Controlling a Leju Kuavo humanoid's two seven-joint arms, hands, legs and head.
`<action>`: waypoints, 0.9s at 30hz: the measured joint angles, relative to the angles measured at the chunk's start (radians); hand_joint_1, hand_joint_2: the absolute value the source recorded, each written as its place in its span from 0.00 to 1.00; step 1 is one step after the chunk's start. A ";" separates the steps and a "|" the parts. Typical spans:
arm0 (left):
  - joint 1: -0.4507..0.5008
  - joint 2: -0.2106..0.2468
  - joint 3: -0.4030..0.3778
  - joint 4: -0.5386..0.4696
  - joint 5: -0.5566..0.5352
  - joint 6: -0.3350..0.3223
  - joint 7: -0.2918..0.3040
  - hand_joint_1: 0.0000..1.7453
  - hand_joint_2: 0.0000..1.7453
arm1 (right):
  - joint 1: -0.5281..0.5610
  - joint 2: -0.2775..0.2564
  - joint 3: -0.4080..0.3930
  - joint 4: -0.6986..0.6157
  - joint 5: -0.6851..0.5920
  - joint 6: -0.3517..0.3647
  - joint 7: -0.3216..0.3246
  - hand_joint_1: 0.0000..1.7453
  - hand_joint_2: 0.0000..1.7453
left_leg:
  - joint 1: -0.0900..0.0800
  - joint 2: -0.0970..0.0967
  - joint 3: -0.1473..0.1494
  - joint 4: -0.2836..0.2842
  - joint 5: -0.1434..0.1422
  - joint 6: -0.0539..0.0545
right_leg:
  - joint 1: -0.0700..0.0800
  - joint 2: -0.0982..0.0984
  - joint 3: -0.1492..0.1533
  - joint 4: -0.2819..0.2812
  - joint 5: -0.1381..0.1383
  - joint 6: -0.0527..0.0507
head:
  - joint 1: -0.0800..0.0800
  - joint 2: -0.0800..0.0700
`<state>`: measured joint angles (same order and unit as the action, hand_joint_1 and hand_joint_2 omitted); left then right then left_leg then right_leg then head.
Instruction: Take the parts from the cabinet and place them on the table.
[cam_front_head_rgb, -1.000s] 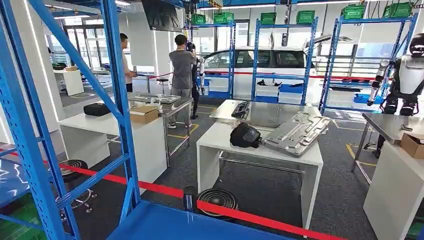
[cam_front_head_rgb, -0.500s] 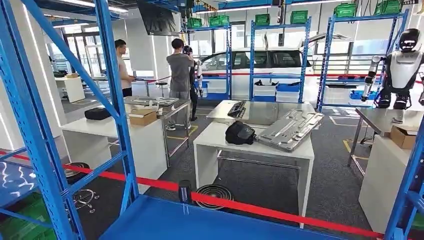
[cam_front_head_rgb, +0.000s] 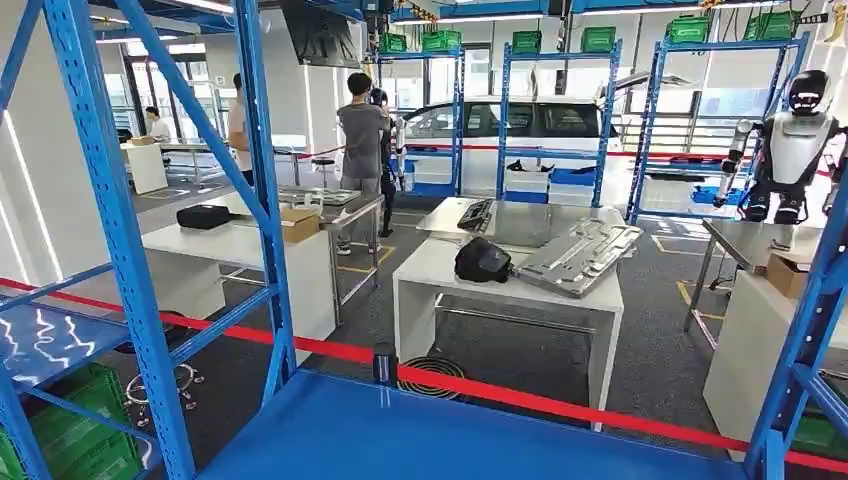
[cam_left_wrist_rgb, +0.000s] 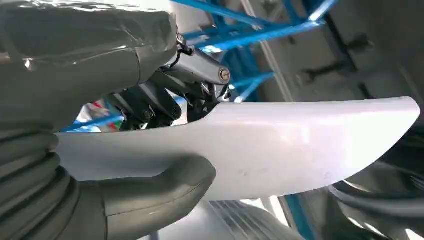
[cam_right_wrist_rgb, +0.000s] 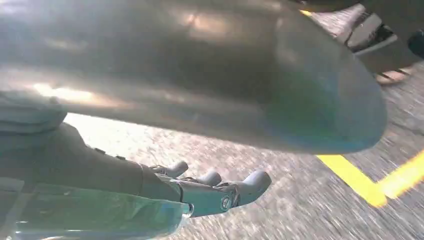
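Gripping a white curved part (cam_left_wrist_rgb: 280, 145), the left robot hand (cam_left_wrist_rgb: 150, 150) wraps its edge; right robot hand (cam_right_wrist_rgb: 200, 192) unclear.

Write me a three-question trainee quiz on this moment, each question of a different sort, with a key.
1. True or false: the left hand grips a white curved part.
2. What lies beside the silver metal panel on the white table? A) a black bag B) a green crate C) a cardboard box
3. Fill in: the barrier tape stretched beyond the blue rack is ___.

Key: 1 true; 2 A; 3 red.
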<state>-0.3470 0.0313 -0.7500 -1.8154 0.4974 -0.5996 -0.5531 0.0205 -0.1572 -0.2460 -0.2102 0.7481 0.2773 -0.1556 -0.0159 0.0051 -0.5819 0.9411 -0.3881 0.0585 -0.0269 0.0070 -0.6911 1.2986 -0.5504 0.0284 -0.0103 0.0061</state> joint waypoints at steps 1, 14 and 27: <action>-0.005 -0.006 -0.013 0.002 -0.017 0.026 0.008 1.00 1.00 | 0.000 -0.002 0.002 0.000 0.004 -0.001 -0.002 0.00 0.00 | 0.001 0.000 -0.019 0.006 0.010 -0.003 | -0.003 -0.001 0.038 -0.042 0.034 0.014 | 0.001 0.000; -0.088 -0.032 -0.129 0.005 -0.061 0.133 0.018 1.00 1.00 | -0.023 -0.006 0.014 -0.003 0.018 -0.002 -0.011 0.00 0.00 | 0.021 -0.004 -0.153 0.374 -0.200 -0.071 | -0.005 -0.008 0.123 -0.300 0.096 -0.039 | -0.006 0.000; -0.115 -0.034 -0.190 -0.003 -0.092 0.169 -0.003 1.00 1.00 | -0.019 -0.005 0.024 -0.002 0.024 0.000 -0.020 0.00 0.00 | 0.004 -0.005 0.068 -0.007 -0.047 0.004 | -0.004 -0.006 0.005 -0.170 0.034 -0.020 | 0.000 0.000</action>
<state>-0.4621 -0.0023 -0.9399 -1.8181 0.4051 -0.4303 -0.5558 0.0018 -0.1625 -0.2224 -0.2125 0.7717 0.2773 -0.1759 -0.0116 -0.0001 -0.5141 0.9336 -0.4353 0.0630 -0.0305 0.0012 -0.6864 1.1290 -0.5169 0.0087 -0.0103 0.0061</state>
